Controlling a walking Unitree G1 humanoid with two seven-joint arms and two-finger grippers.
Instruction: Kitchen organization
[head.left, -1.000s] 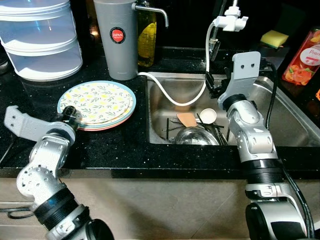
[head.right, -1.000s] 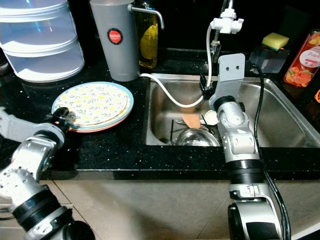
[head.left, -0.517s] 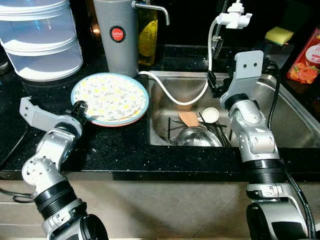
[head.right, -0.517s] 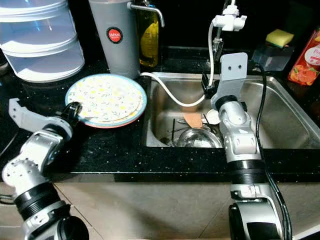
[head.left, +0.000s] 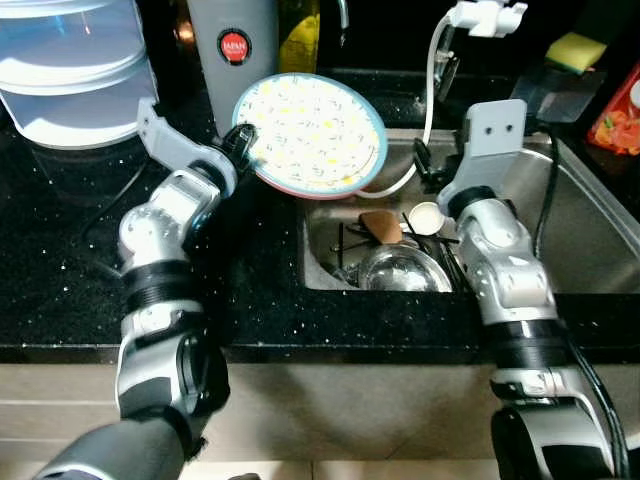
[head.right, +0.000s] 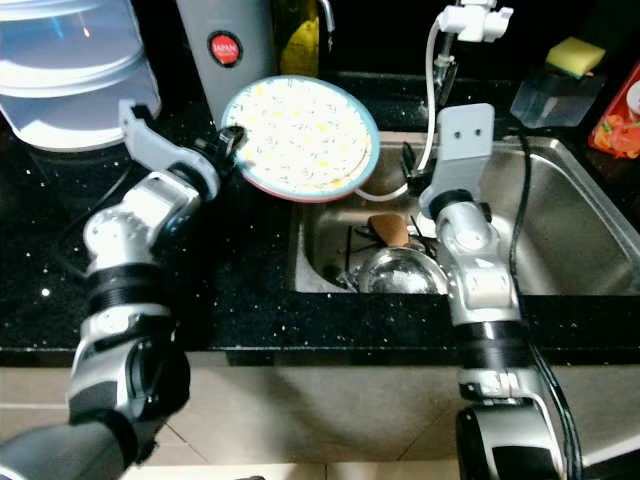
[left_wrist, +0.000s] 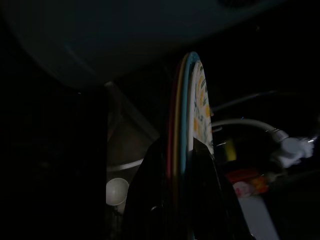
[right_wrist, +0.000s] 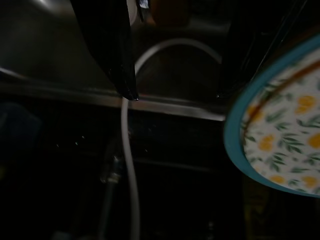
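A stack of floral plates (head.left: 310, 135) with blue and pink rims is lifted off the black counter (head.left: 250, 300) and tilted up over the sink's left edge. My left gripper (head.left: 240, 140) is shut on the stack's left rim; in the left wrist view the plates (left_wrist: 192, 110) stand edge-on between the two fingers (left_wrist: 150, 200). My right gripper (head.left: 425, 165) hovers over the back of the steel sink (head.left: 400, 292), near the white hose (head.left: 432, 90). Its fingers (right_wrist: 107, 45) are spread apart and empty, with the plate rim (right_wrist: 280, 145) close beside them.
In the sink lie a steel bowl (head.left: 398, 268), a brown spatula (head.left: 380, 226), a small white cup (head.left: 427, 217) and utensils. A grey dispenser (head.left: 232, 40) and clear stacked containers (head.left: 65, 70) stand at the back left. A yellow sponge (head.left: 577, 50) and red packet (head.left: 620, 115) are at the right.
My left gripper has lifted the plate stack off the counter and swung it up and to the right, to the sink's edge. The camera shifted. The right arm barely moved.
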